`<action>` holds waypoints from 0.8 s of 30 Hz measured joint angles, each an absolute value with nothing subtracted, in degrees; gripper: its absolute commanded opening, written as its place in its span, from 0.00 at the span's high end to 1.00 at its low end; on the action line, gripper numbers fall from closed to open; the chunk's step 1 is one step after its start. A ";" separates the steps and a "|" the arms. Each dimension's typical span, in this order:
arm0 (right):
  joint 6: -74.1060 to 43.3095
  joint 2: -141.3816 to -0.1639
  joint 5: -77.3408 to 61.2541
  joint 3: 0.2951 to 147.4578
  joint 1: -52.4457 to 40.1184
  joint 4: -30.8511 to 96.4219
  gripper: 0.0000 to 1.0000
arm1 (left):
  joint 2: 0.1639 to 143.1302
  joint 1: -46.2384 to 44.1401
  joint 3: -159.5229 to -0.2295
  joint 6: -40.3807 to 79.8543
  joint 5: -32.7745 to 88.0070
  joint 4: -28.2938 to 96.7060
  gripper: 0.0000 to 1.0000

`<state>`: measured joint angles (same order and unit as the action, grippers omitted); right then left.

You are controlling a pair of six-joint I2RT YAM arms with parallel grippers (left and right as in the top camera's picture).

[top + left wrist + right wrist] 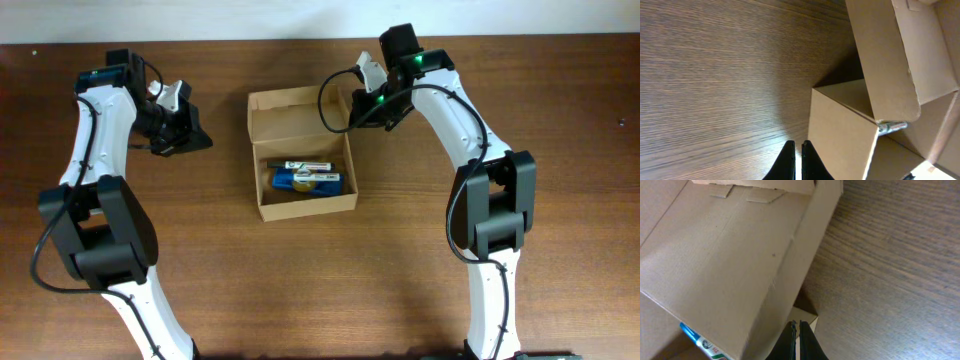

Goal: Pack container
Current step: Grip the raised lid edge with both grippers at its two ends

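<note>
Container: the tan cardboard box point(310, 206) sits mid-tabletop between the two arms. Its body is open upward, and its hinged lid point(297, 113) lies folded back on the far side.
Contents: white markers point(310, 165) lie across the bottom with a blue item point(297, 181) under them. They all look below the rim, so I judge filling done and closing to be the step in hand.
Right jaws: pressed together on nothing, just beside the lid's right edge. The right wrist view shows the flap point(725, 265) looming close.
Left jaws: almost together and empty, off the box's left side with bare wood between. The left wrist view shows the box corner point(840, 125) ahead.
Doing it well: push the flap from behind near its free edge, swinging it about the hinge rather than shoving sideways. The light box will likely slide, so brace the near left wall with the other arm.
Risk: a tuck tab may catch on the rim, or a marker may tip up under the lid.
Tabletop: brown wood grain point(300, 300), smooth-looking, likely offering little grip.
</note>
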<state>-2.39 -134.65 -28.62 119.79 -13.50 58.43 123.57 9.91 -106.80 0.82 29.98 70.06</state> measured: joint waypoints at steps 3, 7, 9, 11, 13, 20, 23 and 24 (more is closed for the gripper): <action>-2.57 -134.65 -28.88 119.79 -13.23 59.22 0.96 | 123.57 9.91 -106.80 0.82 28.93 67.94 0.95; -2.59 -134.65 -29.06 119.79 -12.19 59.86 0.96 | 123.63 9.91 -106.80 0.80 28.45 64.71 0.98; -2.83 -134.65 -28.99 119.79 -11.42 59.86 0.96 | 124.05 9.91 -106.80 0.82 29.19 63.75 0.98; -3.38 -134.65 -28.62 119.79 -10.50 59.90 0.96 | 125.27 9.91 -106.80 0.82 31.38 62.63 0.98; -4.27 -134.65 -28.45 119.79 -9.63 59.90 0.96 | 127.39 9.91 -106.80 0.86 34.70 61.08 0.98; -7.55 -135.63 -30.89 119.79 -6.17 59.96 0.96 | 137.05 9.91 -106.78 2.44 48.99 54.83 0.98; -8.60 -137.84 -34.92 119.79 -5.17 59.99 0.96 | 139.04 9.91 -106.74 4.25 53.56 51.48 0.98; -8.86 -138.74 -36.36 119.79 -4.99 60.03 0.96 | 139.33 9.89 -106.72 5.21 54.85 50.26 0.98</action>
